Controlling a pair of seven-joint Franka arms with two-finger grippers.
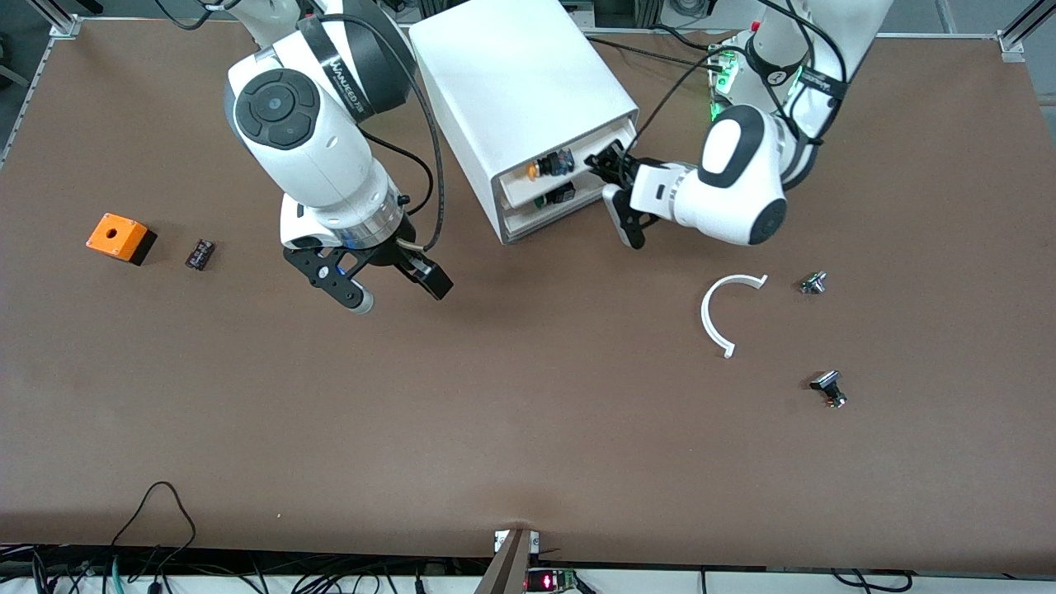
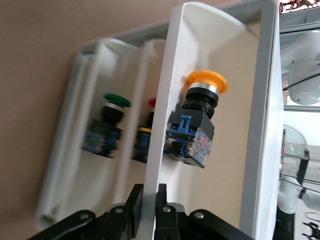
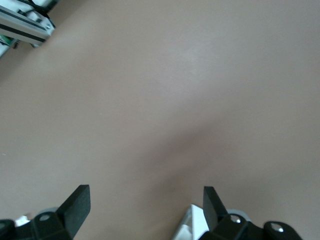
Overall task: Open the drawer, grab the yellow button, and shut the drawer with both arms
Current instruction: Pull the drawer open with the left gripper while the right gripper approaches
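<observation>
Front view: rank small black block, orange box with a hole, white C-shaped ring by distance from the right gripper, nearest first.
From the right gripper, open above bare table:
1. Small black block, toward the right arm's end of the table.
2. Orange box with a hole, past the block at that same end.
3. White C-shaped ring, toward the left arm's end, farthest by a small margin.

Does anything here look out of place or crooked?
The cabinet stands askew on the table, its top drawer pulled out with the left gripper pinching its front wall. A broken-looking white ring lies loose nearby.
</observation>
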